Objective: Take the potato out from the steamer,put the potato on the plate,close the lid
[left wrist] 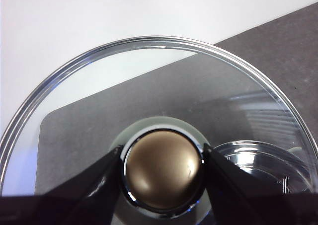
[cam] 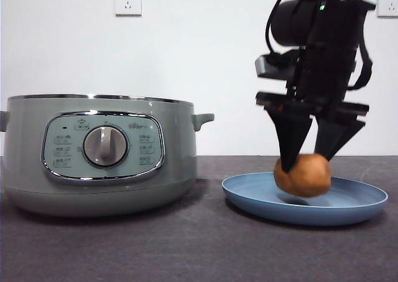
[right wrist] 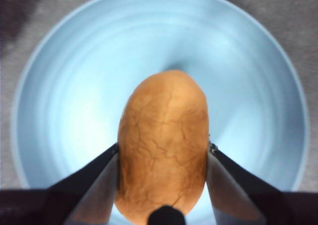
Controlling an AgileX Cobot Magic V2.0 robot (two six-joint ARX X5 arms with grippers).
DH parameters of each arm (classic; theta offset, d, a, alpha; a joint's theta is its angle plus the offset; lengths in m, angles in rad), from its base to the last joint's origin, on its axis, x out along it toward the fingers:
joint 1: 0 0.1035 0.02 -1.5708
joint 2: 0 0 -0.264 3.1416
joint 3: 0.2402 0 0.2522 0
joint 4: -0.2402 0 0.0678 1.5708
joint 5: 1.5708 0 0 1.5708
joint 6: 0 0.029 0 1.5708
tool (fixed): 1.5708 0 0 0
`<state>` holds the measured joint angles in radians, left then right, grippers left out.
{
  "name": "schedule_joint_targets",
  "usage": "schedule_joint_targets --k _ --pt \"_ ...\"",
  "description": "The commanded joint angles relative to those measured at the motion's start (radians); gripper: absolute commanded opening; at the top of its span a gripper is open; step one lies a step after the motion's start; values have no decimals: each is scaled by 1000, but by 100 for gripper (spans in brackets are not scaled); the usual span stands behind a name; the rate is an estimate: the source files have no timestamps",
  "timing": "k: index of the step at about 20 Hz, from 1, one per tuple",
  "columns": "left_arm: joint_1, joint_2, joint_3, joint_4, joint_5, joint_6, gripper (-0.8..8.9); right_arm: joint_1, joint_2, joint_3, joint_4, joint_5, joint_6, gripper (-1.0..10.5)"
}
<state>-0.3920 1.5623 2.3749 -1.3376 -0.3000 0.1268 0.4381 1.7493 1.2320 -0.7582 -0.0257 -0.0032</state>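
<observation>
Two grippers are busy: the right gripper [cam: 305, 160] clasps the potato [cam: 303, 175] between its jaws directly over the middle of the plate [cam: 360, 208], the potato at or just above the plate's surface, with the steamer [cam: 99, 154] standing open beside the plate. The left gripper [left wrist: 163, 171] grips the lid [left wrist: 149, 86] by its knob [left wrist: 163, 171], held away from the steamer. Judging from this, the potato should touch down on the plate before the jaws part, so it does not roll toward the rim.

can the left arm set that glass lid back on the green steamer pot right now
Probably yes: the left gripper grips the domed glass lid by its knob, and the sage-green steamer pot stands open, nothing over its rim.
</observation>
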Motion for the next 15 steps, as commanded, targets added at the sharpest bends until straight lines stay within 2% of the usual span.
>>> schedule_joint_targets --k 1,4,5,7,8,12,15 --pt "1 -7 8 -45 -4 0 -5 0 52 -13 3 -1 9 -9" --pt "1 -7 8 -47 -4 0 -5 0 56 -13 11 -1 10 13" --pt "1 -7 8 -47 -4 0 -5 0 53 -13 3 -1 10 77" --pt "1 -7 8 -47 -4 0 -5 -5 52 -13 -11 0 10 302" --pt "1 -7 8 -47 -4 0 -5 -6 52 -13 -12 0 10 357" --pt "1 -7 8 -47 6 0 -4 -6 16 -2 -14 -1 11 355" --pt "1 -7 8 -47 135 9 -4 -6 -72 3 -14 -2 14 351"
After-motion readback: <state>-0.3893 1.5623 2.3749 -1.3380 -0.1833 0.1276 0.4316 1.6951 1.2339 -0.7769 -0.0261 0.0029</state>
